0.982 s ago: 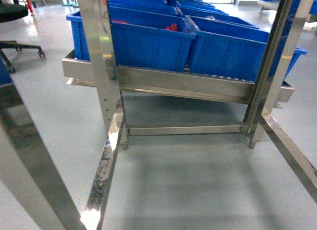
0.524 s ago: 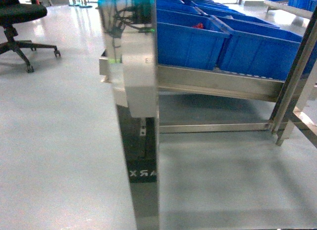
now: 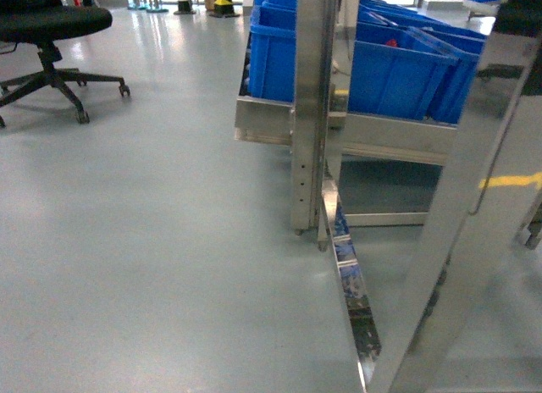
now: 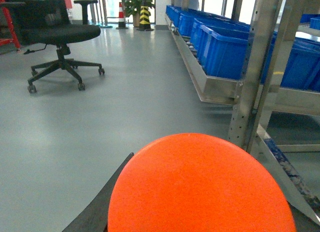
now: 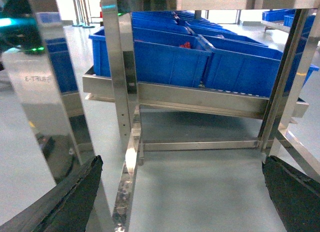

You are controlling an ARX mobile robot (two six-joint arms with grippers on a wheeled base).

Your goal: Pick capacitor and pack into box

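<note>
A: What's changed? In the head view the silver steel rack upright w/ its row of blue plastic bins now sits right of centre; a sec ago the rack filled the frame. More pale grey floor and a black swivel office chair show on the left.

B: We read that as our base swinging left, away from the rack. Re the task: we're in transit, no pick or pack under way, we judge.

A: And the pale pink plastic box?

B: Not in any view. No capacitor either, as far as we can tell. A small red item lies in one bin, too small to name.

A: Tools?

B: The right tool is spread wide. Its dark fingertips sit at both bottom corners of the wrist view, w/ nothing between them, touching nothing.

A: The left tool?

B: A big round orange dome blocks its wrist cam. Dark fingers show on both sides of it. Clenched on it or released, we can't tell.
</note>
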